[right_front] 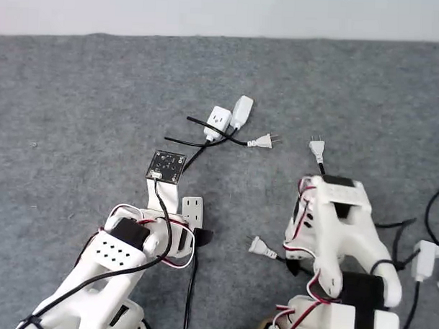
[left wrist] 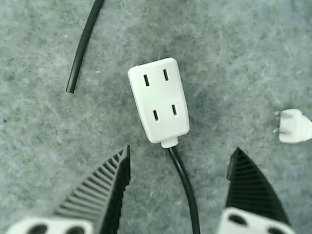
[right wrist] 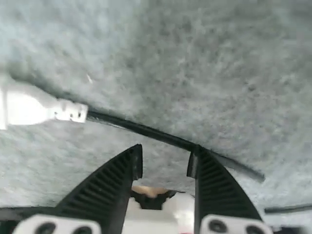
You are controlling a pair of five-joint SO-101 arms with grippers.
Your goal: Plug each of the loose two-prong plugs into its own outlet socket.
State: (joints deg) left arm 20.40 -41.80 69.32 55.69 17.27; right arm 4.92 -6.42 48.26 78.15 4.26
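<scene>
**Pickup stage: right gripper (right wrist: 165, 150) and left gripper (left wrist: 181, 151) both spread, nothing held**

Your right gripper's jaws stand a little apart with nothing between them. The black cable (right wrist: 161, 134) of the near plug (right wrist: 29, 107) runs across the felt just past the fingertips, and the white plug body lies off to one side. In the high view this plug lies just beside the right arm, toward the worktop's (right_front: 78, 94) front edge.

Your left gripper's jaws are wide open on either side of the lead of the first socket block (left wrist: 158, 100). The block lies face up just ahead of the claw, with two pairs of slots showing.

My read is that you are at the first grasp and no plug is seated yet. The next move calls for shifting the right claw along the cable onto the plug body, then closing there with the prongs left free. The left claw is well placed to pin the block while you insert.

Your count:
- **Loose plugs:** three. These are the near plug, a second plug (right_front: 261, 141) just beside the blocks, and a third plug (right_front: 317, 148) a little further toward the right edge.
- **Socket blocks:** three, one at the left claw and two side by side toward the back edge at mid-width. I can't tell whether the second socket block (right_front: 241, 111) and the first touch.
- **Undetermined:** one white fitting (right_front: 425, 258) at the right edge. I cannot tell whether it is a plug or a socket.
</scene>
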